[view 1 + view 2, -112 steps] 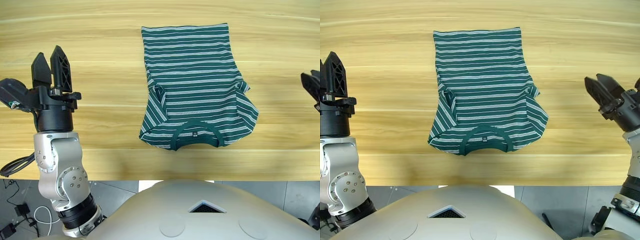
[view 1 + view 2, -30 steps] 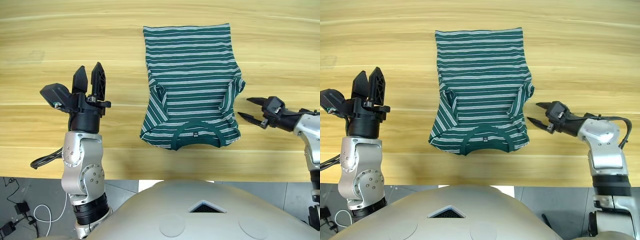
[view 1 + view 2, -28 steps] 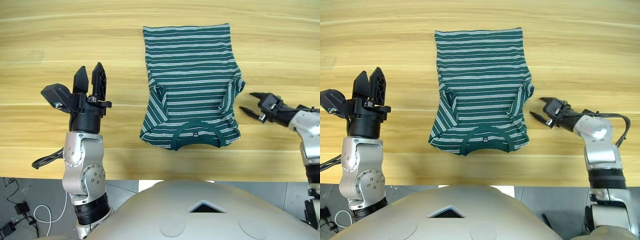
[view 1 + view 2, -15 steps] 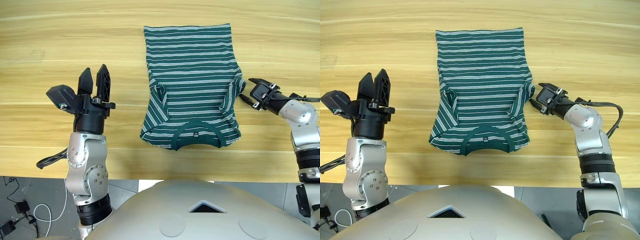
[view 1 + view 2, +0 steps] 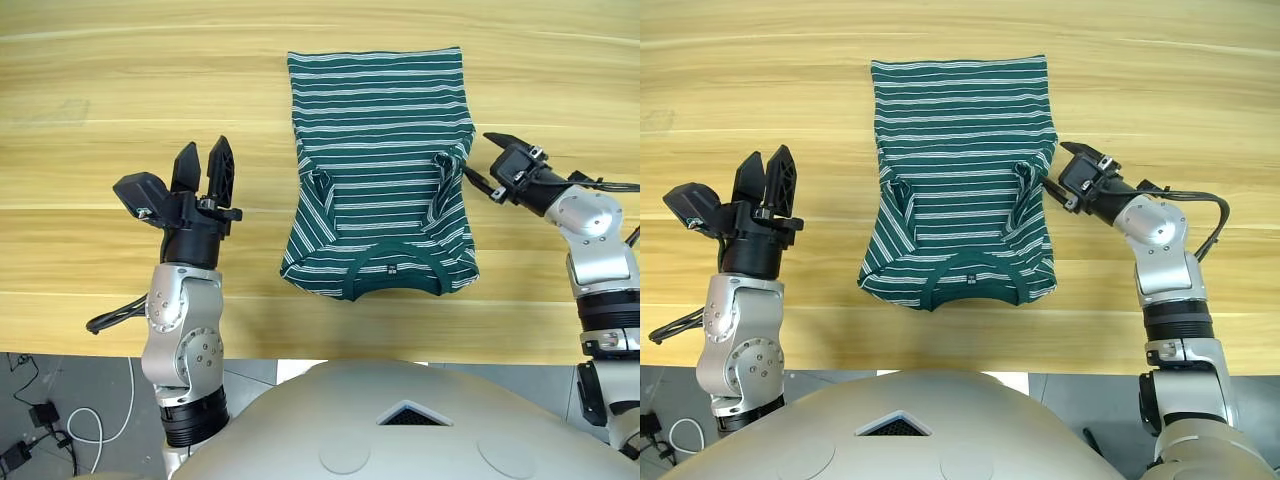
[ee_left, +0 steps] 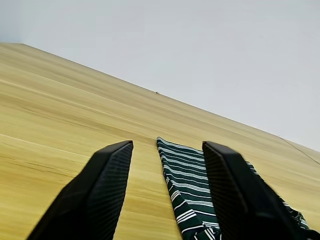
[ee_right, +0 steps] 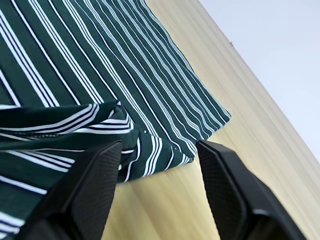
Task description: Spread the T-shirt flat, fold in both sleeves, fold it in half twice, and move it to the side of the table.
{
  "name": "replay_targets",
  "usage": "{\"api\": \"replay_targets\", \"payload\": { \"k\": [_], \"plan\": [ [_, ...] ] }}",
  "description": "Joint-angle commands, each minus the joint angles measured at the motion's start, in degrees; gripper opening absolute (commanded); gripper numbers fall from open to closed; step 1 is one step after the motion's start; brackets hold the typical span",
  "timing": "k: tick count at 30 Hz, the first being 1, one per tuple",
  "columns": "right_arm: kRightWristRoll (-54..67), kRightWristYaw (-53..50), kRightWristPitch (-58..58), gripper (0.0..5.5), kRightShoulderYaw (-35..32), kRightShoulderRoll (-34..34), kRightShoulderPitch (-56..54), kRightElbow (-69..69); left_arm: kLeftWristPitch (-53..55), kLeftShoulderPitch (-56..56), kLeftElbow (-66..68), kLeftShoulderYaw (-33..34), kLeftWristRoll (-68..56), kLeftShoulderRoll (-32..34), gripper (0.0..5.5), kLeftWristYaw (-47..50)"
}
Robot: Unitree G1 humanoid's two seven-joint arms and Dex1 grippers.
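A dark green T-shirt (image 5: 380,150) with white stripes lies on the wooden table (image 5: 120,80), collar toward me and both sleeves lying folded inward over the body. My right gripper (image 5: 478,160) is open at the shirt's right edge, level with the folded right sleeve (image 5: 445,185). In the right wrist view the striped cloth (image 7: 75,60) and its rumpled fold sit between the spread fingers (image 7: 95,190). My left gripper (image 5: 205,150) is open and empty, level above bare table to the left of the shirt. The left wrist view shows the shirt (image 6: 190,195) past its fingers (image 6: 105,190).
Bare wood surrounds the shirt on the left, right and far sides. The table's near edge (image 5: 300,350) runs just below the collar. Cables trail from both arms off the table.
My right gripper has swung down and in to the shirt's right edge, and the right sleeve now lies further inward. My left arm has drifted slightly toward the shirt.
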Motion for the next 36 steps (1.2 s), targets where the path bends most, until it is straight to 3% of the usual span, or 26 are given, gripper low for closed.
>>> {"api": "replay_targets", "payload": {
  "k": [1, 14, 19, 21, 25, 27, 29, 33, 36],
  "plan": [
    [0.0, 0.2, 0.4, 2.74, 0.8, 1.1, 0.1, -0.4, -0.5, 0.3, 0.5, 0.2, 0.5, -0.5, 2.57, 0.1],
    [-1.5, 0.1, 0.4, 2.74, 7.0, 8.2, -0.2, 0.7, -1.0, -0.5, 0.7, 0.0, 1.0, -1.2, 2.57, 0.4],
    [-0.5, -0.6, -0.1, 2.74, 6.2, 8.8, 0.3, -0.5, -0.9, -1.1, 0.8, -0.2, 1.4, -0.9, 2.57, 0.5],
    [5.7, -1.4, -1.8, 2.74, 1.8, 10.6, -0.5, -2.8, -1.0, -2.2, 0.3, 0.5, 2.8, 0.7, 2.57, 0.2],
    [9.1, -6.5, -8.1, 2.74, -7.3, 8.9, -1.4, -4.7, -4.7, -0.5, -0.4, 4.8, 14.3, 12.5, 2.57, -4.9],
    [11.5, -3.3, -7.5, 2.74, -10.3, 4.9, 0.4, -7.3, -6.5, 2.8, -0.3, 7.5, 18.9, 20.2, 2.57, -10.7],
    [6.8, -3.0, -15.2, 2.74, -12.3, -1.2, 1.1, -6.2, -12.1, 7.5, -0.8, 8.7, 25.5, 29.4, 2.57, -19.0],
    [-8.1, -4.7, -35.5, 2.74, -9.0, -11.4, 2.6, 1.8, -28.2, 8.8, 4.4, 6.1, 45.3, 45.2, 2.57, -27.0],
    [-13.1, -3.3, -47.8, 2.74, -4.2, -15.9, 6.7, 2.6, -34.7, 9.0, 3.1, 2.3, 47.6, 48.3, 2.57, -31.0]
  ]
}}
